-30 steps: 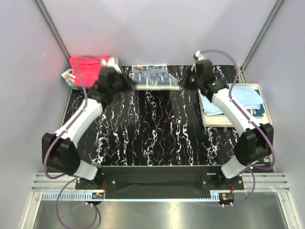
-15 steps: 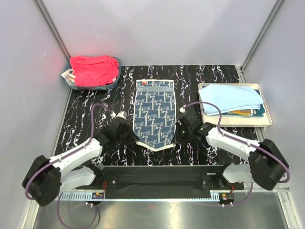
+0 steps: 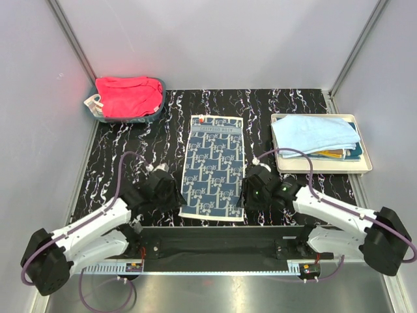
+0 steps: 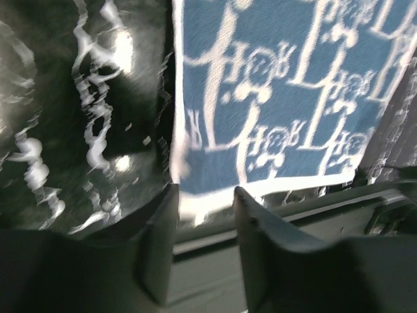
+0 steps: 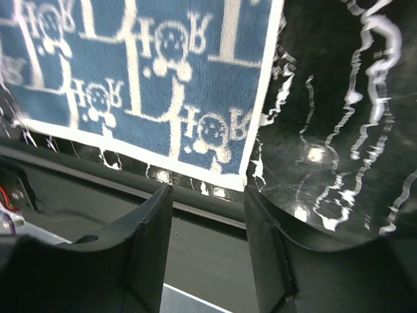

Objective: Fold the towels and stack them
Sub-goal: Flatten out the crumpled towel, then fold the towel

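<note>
Where it lies flat, the printed towel (image 3: 213,166) shows blue — white-bordered.

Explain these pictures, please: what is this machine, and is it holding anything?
These are two robot arms, the left arm and the right arm, bolted at a black marbled table's near edge. One picture looks down from above; two come from wrist cameras. A blue towel with white print lies flat between the arms. A red-pink towel fills a teal plastic bin, far left; a light blue towel tops the stack on a cream rectangular tray, right. The left fingers and right fingers, by the printed towel's near corners, are open and hold nothing.
</note>
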Robot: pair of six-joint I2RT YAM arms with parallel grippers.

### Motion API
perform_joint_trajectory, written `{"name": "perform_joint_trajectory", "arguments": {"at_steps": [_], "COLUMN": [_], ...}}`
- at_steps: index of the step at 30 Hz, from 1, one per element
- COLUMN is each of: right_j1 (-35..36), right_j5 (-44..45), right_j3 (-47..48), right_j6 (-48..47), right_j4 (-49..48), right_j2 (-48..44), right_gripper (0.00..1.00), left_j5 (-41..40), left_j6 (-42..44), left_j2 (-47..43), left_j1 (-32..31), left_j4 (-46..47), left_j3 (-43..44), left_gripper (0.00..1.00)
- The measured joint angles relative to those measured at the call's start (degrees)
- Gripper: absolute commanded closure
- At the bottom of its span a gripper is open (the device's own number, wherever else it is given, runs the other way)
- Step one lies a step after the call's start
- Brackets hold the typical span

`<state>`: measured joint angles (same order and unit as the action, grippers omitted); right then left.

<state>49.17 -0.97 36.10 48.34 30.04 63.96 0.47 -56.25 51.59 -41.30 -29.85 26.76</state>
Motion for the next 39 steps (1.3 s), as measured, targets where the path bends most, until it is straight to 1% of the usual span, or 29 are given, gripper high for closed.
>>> {"name": "perform_joint_trajectory", "arguments": {"at_steps": [2, 4, 6, 8, 10, 12, 14, 16, 17, 20, 24, 26, 29, 34, 39], "right_j1": [-0.3, -2.5, -9.0, -15.8, -20.7, -24.4, -28.0, -30.5, -31.6, -33.9, -34.7, -34.7, -34.6, -34.6, -34.5], "right_j5": [2.3, 3.3, 1.9, 1.9, 1.8, 1.4, 0.8, 0.4, 0.2, -0.2, -0.3, -0.7, -1.1, -1.0, 0.3], "right_j3": [2.6, 7.0, 12.9, 20.7, 30.0, 39.1, 48.9, 57.4, 61.2, 69.9, 80.5, 83.9, 86.4, 87.4, 88.7], "right_j6": [-0.9, -2.9, -6.4, -10.2, -13.4, -16.0, -18.1, -19.6, -20.2, -21.4, -22.6, -22.9, -23.3, -24.0, -24.6], "right_j4": [3.1, 5.2, 5.0, 4.2, 3.5, 2.2, 1.5, 0.8, 0.8, 0.7, 1.8, 2.1, 2.8, 2.8, 3.1], "right_j2": [-0.7, 0.7, 5.0, 12.3, 21.0, 29.3, 38.1, 46.1, 49.6, 59.1, 70.4, 74.4, 78.5, 78.7, 80.0], "right_gripper": [0.45, 0.47, 0.48, 0.49, 0.51, 0.52, 0.54, 0.55, 0.55, 0.55, 0.56, 0.56, 0.56, 0.56, 0.55], "left_j5": [-1.3, -2.4, -2.7, -2.5, -2.3, -1.1, 0.0, 1.8, 2.9, 6.3, 10.1, 11.1, 11.5, 11.4, 10.6], "left_j6": [1.4, 4.3, 6.7, 9.6, 11.7, 13.6, 14.7, 16.0, 16.8, 19.5, 23.3, 24.2, 25.3, 26.2, 26.5], "left_j2": [0.1, 1.7, 4.6, 10.1, 17.7, 28.0, 38.6, 48.8, 53.7, 67.5, 81.2, 85.0, 85.9, 86.8, 89.9], "left_j1": [0.1, 2.0, 6.6, 12.9, 17.6, 21.7, 24.4, 26.3, 27.2, 28.6, 29.0, 28.9, 28.9, 28.8, 28.5], "left_j4": [-3.5, -5.7, -4.4, -1.1, 2.5, 8.0, 12.5, 15.8, 16.4, 17.6, 15.9, 15.8, 15.7, 15.0, 11.2], "left_j3": [3.1, 8.9, 14.5, 20.5, 27.3, 34.6, 41.9, 48.4, 52.1, 63.7, 76.6, 80.2, 81.9, 83.2, 89.4], "left_gripper": [0.5, 0.52, 0.52, 0.52, 0.52, 0.55, 0.55, 0.55, 0.55, 0.51, 0.49, 0.49, 0.49, 0.5, 0.5]}}
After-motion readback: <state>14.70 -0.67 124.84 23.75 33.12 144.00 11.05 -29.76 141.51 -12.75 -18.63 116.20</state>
